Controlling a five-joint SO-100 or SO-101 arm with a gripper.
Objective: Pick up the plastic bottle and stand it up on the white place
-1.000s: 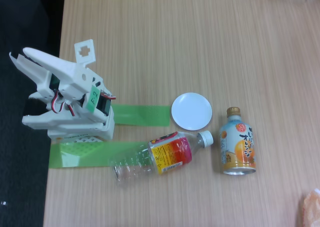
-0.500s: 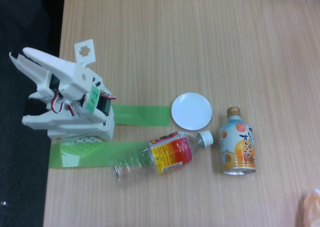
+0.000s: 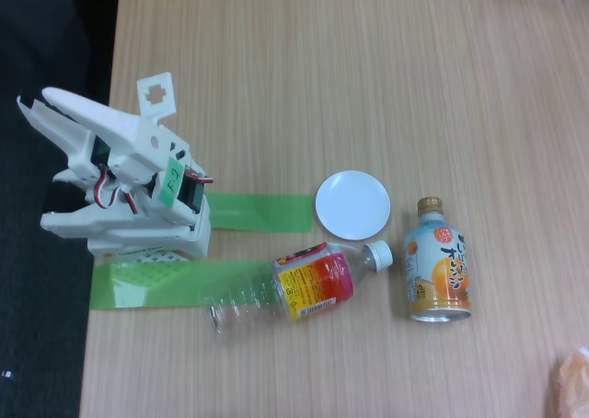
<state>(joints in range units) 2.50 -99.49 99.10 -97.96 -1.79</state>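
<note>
On the wooden bench (image 3: pixel 368 87), fixed view from above: the plastic bottle (image 3: pixel 299 289) lies on its side, white cap toward 2 o'clock, clear ribbed base toward 8 o'clock, its red-to-yellow label band facing up. It looks empty, though this cannot be told for certain. The white place (image 3: pixel 352 204), a small round dish, holds nothing and sits just above the bottle's cap, apart from it. An orange-and-pale-blue drink can (image 3: pixel 437 263) with a gold cap lies at 3 o'clock from the bottle's cap, close beside it.

The white arm is folded at the bench's left edge; its gripper (image 3: pixel 41 183) points toward 9 o'clock with the jaws mostly shut, grasping nothing. The bottle lies at 4 o'clock from it, well apart.

Green tape strips (image 3: pixel 262 213) lie beside the arm's base. A dark floor borders the bench at left.
</note>
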